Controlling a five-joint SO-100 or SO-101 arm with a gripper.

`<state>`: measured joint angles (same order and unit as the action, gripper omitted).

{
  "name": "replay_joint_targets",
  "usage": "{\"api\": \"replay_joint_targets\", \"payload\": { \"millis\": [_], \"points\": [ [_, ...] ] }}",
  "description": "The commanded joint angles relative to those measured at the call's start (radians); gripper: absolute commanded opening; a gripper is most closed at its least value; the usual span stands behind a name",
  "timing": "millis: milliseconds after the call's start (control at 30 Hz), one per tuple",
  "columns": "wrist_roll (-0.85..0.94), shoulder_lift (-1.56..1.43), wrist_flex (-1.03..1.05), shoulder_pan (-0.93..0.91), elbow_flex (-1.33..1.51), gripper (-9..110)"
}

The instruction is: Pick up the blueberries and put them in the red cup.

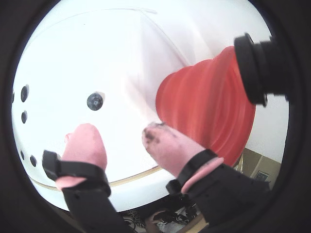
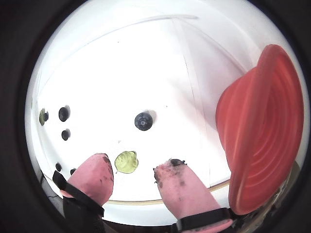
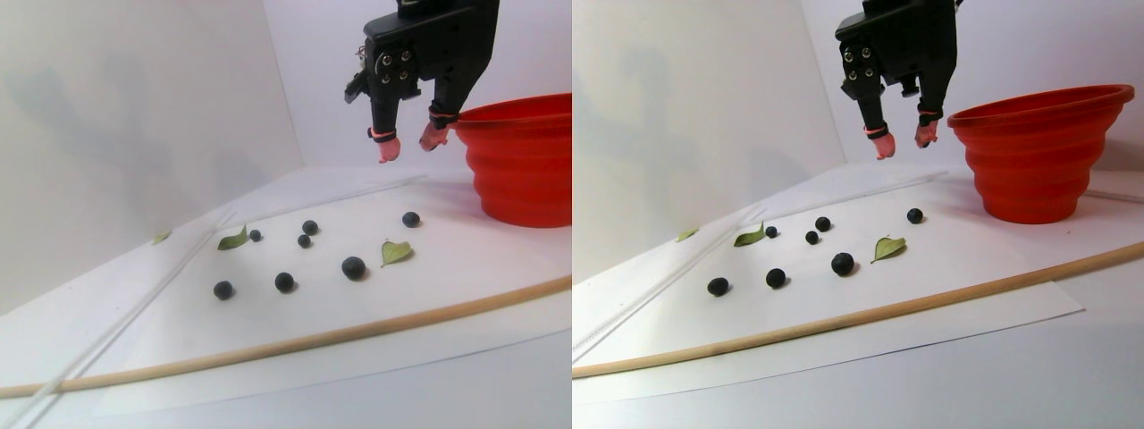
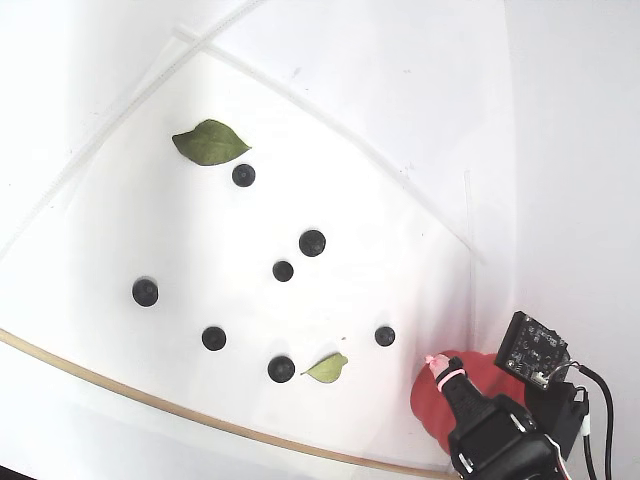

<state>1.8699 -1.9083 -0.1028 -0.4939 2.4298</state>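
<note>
My claw hangs in the air beside the red cup, its two pink fingertips spread apart with nothing between them; dark smears stain the pads. In a wrist view the cup bulks at the right edge, its ribbed wall close to my right-hand finger, and the stereo pair view shows me level with its rim, well above the white sheet.

Among the things below me is a small green leaf, which shows right between my tips in that wrist view. I must not close on it. Nearer to me lies the closest blueberry, alone on bare paper, the same one that sits nearest the cup in the fixed view. I judge that one to be my next pick.

To take it well, I should come down with the berry centred in the gap, fingers kept wide until both tips bracket it, then close gently: it is round and will likely roll or squash if pinched off-centre. The leaf beside it could slide under a fingertip, so I would approach from the far side of the leaf.

Farther out, the other blueberries are scattered across the sheet, well apart from one another, with a larger leaf at the far corner. A wooden rod borders the sheet's edge.
</note>
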Motion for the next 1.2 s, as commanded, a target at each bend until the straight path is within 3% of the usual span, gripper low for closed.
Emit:
{"api": "replay_joint_targets", "payload": {
  "millis": [0,1167],
  "points": [
    [0.009,0.002,-0.038,0.009,-0.031,18],
    [0.034,0.330,-0.272,-0.021,-0.123,20]
  ]
}}
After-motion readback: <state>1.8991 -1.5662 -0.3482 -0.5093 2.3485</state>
